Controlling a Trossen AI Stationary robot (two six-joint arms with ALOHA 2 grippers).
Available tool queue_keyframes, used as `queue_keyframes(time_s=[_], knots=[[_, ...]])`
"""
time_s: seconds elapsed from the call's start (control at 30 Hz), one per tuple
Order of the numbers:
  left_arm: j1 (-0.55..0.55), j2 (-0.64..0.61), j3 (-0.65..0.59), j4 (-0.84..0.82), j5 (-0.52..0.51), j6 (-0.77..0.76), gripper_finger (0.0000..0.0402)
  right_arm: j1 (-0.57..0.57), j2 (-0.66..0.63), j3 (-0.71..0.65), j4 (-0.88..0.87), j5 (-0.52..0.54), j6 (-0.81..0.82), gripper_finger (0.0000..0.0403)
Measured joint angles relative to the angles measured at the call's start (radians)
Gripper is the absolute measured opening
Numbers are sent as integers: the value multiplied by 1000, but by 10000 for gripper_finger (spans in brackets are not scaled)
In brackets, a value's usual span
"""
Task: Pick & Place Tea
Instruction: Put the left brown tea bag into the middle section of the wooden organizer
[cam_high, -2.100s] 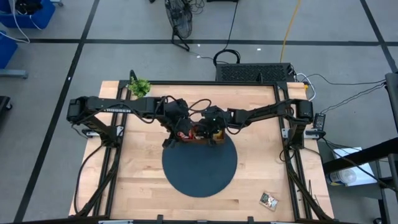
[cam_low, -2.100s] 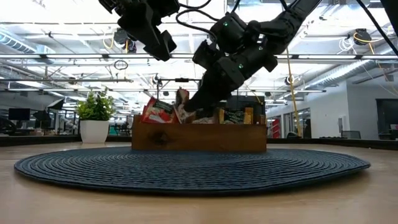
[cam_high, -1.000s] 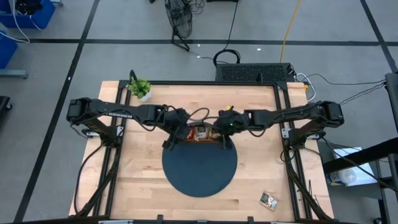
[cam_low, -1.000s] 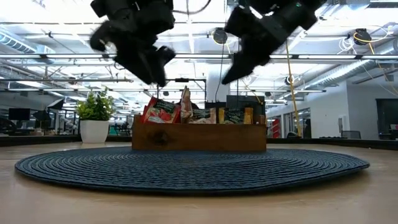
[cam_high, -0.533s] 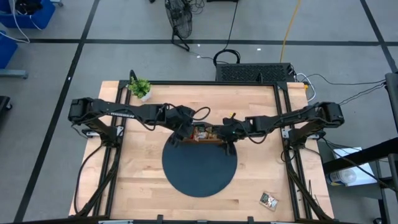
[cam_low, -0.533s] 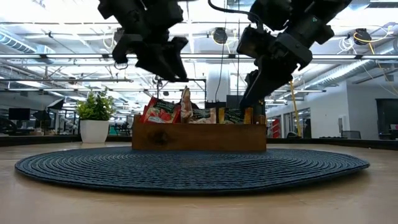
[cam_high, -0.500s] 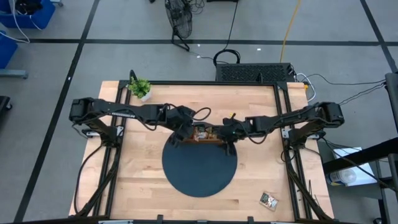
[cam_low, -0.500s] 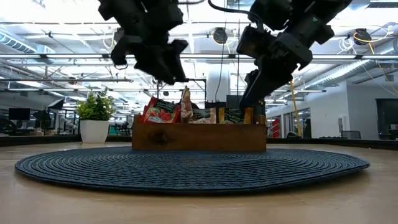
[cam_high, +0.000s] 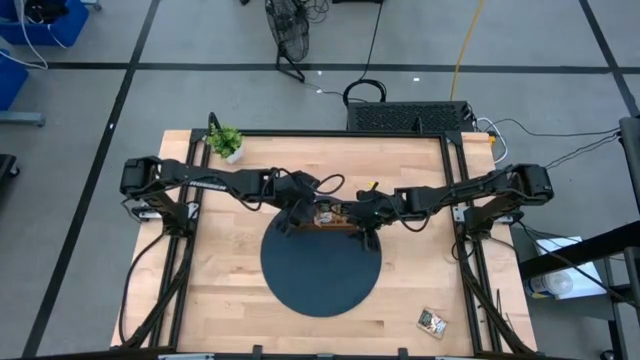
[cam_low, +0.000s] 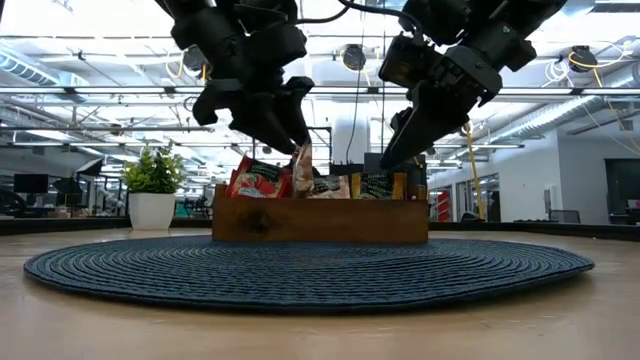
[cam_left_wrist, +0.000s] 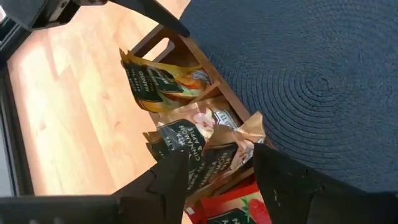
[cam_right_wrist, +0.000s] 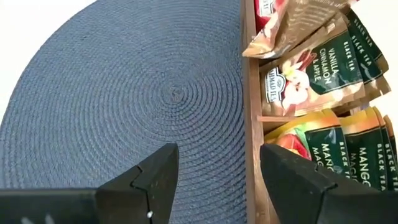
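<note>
High view: the wooden tray (cam_high: 332, 218) sits at the upper rim of the round dark mat (cam_high: 320, 264), mid-frame, with the tea (cam_low: 322, 184) standing in its three compartments; one stray sachet (cam_high: 432, 321) lies on the table (cam_high: 220, 300) at lower right.

The left gripper (cam_low: 282, 128) hangs just above the tray's left-centre, fingers parted and empty, straddling a beige sachet (cam_left_wrist: 244, 133) that sticks up from the middle compartment.

The right gripper (cam_low: 400, 140) hovers over the tray's right end, also spread and holding nothing.

The step looks like a reach for a pick. The next move likely calls for a short descent and a pinch on that raised packet.

Room is tight between the two wrists. The mat below the tray is bare, while the potted plant (cam_high: 226, 140) stands well apart at upper left.
</note>
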Motion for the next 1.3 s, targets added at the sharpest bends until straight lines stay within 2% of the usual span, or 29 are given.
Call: queue_keyframes(time_s=[0.33,0.63,0.73,0.9,0.93,1.13,1.3], knots=[[5,62,1,43,-7,-2,182,0,0,0,7,0,0,205],[4,66,8,51,-112,-35,173,0,0,0,8,0,0,201],[-1,66,8,39,-133,-52,136,0,0,0,11,1,-1,201],[-12,66,8,47,-131,-54,25,0,0,0,12,2,-1,201],[-14,66,8,64,-142,-58,13,0,0,0,12,2,-1,201],[-31,66,8,156,-319,-67,34,0,0,0,11,3,1,201],[-46,66,8,166,-336,-68,45,0,0,0,10,3,1,201]])
